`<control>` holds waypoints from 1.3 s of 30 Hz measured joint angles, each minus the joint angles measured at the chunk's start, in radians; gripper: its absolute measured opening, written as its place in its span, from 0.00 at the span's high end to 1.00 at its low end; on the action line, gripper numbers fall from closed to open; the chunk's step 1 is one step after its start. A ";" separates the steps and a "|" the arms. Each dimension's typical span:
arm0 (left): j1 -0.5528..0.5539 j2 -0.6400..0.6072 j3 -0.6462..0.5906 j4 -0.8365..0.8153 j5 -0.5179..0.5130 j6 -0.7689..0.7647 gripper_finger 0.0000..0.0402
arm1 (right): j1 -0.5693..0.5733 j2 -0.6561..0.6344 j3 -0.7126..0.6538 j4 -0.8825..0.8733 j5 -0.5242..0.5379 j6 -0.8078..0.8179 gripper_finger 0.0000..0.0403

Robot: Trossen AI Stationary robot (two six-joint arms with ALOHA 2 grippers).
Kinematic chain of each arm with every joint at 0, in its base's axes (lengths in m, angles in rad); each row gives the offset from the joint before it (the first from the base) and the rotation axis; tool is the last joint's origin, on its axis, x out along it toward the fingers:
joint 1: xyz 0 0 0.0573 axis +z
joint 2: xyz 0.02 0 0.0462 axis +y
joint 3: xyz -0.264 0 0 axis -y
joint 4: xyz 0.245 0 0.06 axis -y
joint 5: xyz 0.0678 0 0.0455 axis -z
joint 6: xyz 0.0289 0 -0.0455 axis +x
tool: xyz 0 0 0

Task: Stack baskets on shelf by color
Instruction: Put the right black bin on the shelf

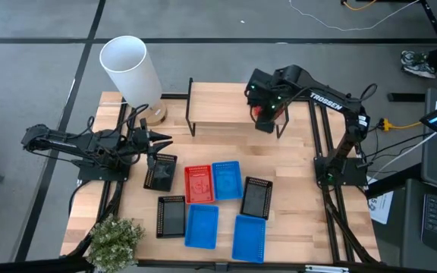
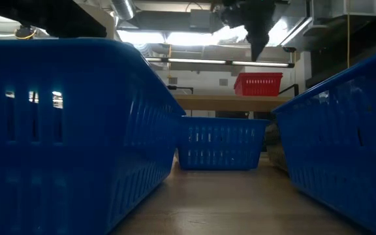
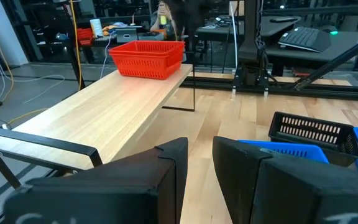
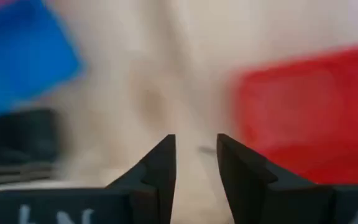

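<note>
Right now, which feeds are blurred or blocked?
Right wrist view: smeared with blur, the red basket only a patch. Low view: blue baskets up close fill the frame, with bright ceiling lights behind. High and left wrist views: sharp, evenly lit.

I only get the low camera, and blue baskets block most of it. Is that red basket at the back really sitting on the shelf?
Observer: Yes. From above, the red basket sits on the right end of the shelf.
Operator: Is the right gripper holding it?
Observer: No. The right gripper is open and empty, with the red basket off to one side of it.
Operator: Where's the left arm?
Observer: The left gripper waits at the table's left side, close to a black basket.
</note>
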 joint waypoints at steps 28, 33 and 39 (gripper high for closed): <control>-0.020 0.125 -0.001 0.109 0.154 -0.103 0.83 | 0.639 0.002 -0.607 0.474 -0.010 0.463 0.71; -0.020 0.146 -0.001 0.117 0.154 -0.132 0.83 | 0.655 0.002 -0.786 0.699 -0.060 0.494 0.71; -0.020 0.150 -0.001 0.151 0.153 -0.132 0.83 | 0.627 0.002 -0.876 0.647 0.182 0.543 0.71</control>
